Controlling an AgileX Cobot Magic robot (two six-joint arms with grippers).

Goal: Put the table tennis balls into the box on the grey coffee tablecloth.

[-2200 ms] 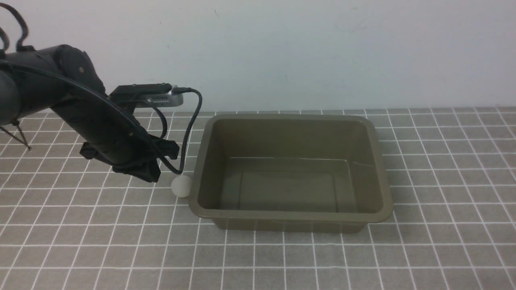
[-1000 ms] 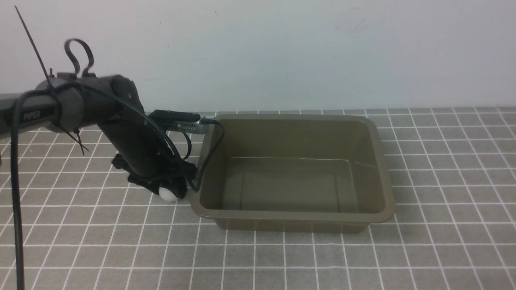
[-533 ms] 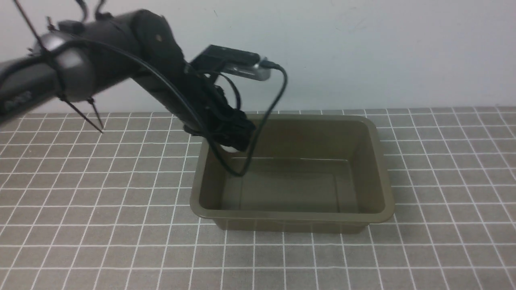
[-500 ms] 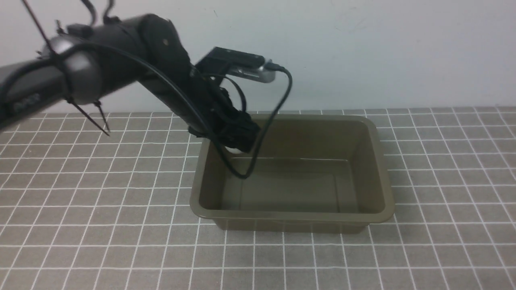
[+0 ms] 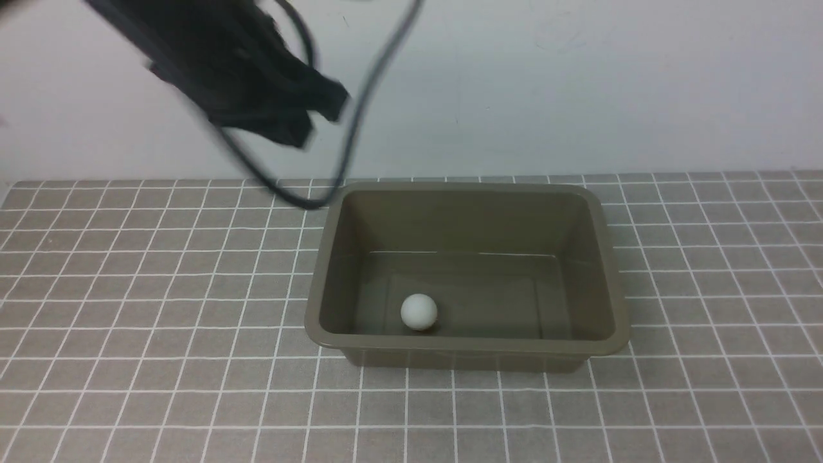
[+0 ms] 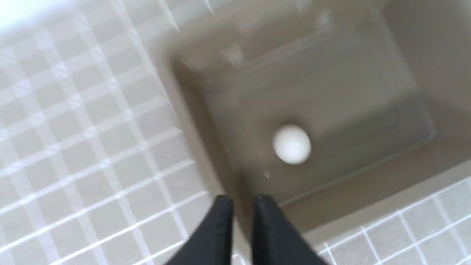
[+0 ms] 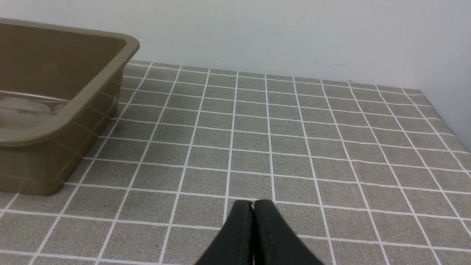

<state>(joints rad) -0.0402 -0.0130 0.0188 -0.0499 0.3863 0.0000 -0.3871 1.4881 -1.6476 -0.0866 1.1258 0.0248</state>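
The table tennis ball [image 5: 418, 312] lies on the floor of the box [image 5: 464, 350], in the lower left part of the box's inside in the front view, just beside the near wall. The box stands on the grey coffee tablecloth [image 5: 161, 334], a little right of the frame's centre. We see no other ball on the cloth, so we judge the drop done and the step in hand to be the retreat. The left claw [image 6: 243, 201] hangs high in the upper left of the front view, blurred; in its wrist view its fingers [image 6: 220, 221] stand a narrow gap apart and hold nothing. The right claw [image 7: 253, 204] is pressed together, empty, low over the cloth beside the box. To do this well, we carry the left arm up and away to the left without dipping. A loop of black cable [image 5: 302, 202] dangles close to the box's upper left corner, and a snag there could tug the light box and set the ball rolling. We then look over the cloth for stray balls before we call it finished.
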